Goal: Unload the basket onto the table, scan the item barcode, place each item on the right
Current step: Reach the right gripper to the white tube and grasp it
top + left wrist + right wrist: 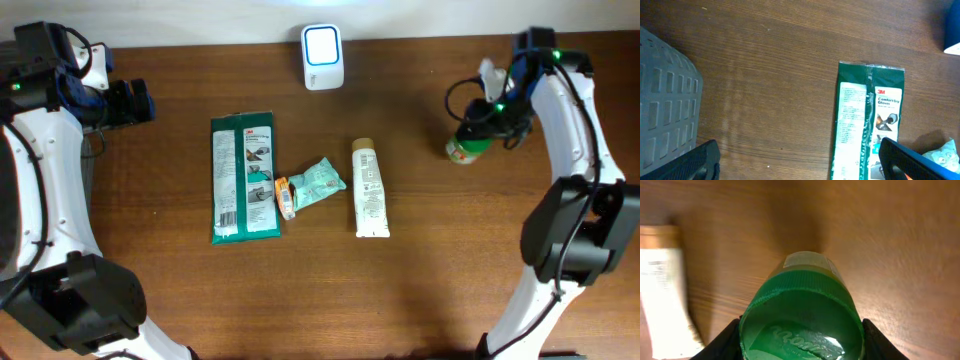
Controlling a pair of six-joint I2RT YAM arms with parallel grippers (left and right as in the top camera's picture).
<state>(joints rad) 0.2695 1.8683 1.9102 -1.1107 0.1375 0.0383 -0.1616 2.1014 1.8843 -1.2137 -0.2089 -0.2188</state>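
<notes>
At far right, right gripper (487, 118) clamps the green-capped bottle (468, 147), well apart from the white scanner (323, 56) at far centre. Left gripper (140, 102) hangs far left, jaws wide, holding nothing. Glove pack (243, 178) and tube (370, 188) lie mid-table.

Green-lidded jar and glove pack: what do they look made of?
Green-lidded jar: the lid looks like moulded plastic, glossy, with a ridged rim and lettering on top; the body is mostly hidden. Glove pack: probably thin plastic film, shiny, with a crimped centre seam and printed panels.
</notes>
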